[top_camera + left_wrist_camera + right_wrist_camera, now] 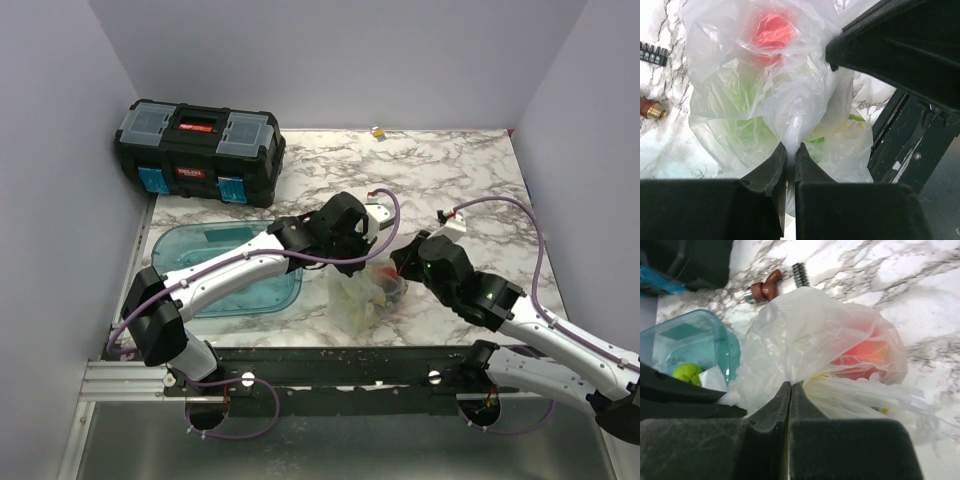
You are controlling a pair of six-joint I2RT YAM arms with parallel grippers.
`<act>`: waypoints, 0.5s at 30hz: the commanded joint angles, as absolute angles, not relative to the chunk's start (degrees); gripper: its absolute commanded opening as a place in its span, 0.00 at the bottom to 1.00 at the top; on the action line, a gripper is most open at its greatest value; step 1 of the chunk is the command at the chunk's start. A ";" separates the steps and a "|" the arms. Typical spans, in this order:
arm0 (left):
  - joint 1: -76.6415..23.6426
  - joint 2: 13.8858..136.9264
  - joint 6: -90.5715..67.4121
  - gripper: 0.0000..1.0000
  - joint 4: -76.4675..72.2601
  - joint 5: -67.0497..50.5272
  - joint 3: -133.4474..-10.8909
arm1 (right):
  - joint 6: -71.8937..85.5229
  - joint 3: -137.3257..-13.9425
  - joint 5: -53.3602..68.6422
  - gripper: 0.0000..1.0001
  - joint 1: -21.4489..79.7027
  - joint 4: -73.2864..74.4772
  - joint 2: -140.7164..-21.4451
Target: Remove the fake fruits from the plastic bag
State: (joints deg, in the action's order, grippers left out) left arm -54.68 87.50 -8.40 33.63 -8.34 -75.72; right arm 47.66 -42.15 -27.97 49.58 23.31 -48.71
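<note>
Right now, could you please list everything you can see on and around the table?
toolbox: one, black with blue latches, far left corner
tray: one, clear blue, left side
ball: one, lime green, in the tray
bag: one, clear, centre, between the arms
red fruit: one, red, inside the bag
green fruit: count unclear, green, inside the bag
bit holder: one, black, on the table beyond the bag
fitting: one, brown with a brass end, near the bit holder
yellow item: one, yellow, far edge, too small to identify
table: one, white marble
left pincer: one, black, shut on the bag
right pincer: one, black, shut on the bag
</note>
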 commanded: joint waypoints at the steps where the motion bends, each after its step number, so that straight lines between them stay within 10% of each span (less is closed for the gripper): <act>1: -54.58 84.75 -7.30 0.00 37.07 -6.42 -74.07 | 50.23 -44.91 -43.38 0.01 49.04 34.31 -48.46; 8: -54.58 85.12 -7.38 0.00 36.58 -8.69 -74.29 | 41.65 -45.64 -33.31 0.02 49.04 31.01 -45.93; 15: -54.56 84.11 -7.29 0.00 34.98 -9.58 -73.38 | 39.43 -43.19 -10.98 0.45 49.04 21.72 -42.54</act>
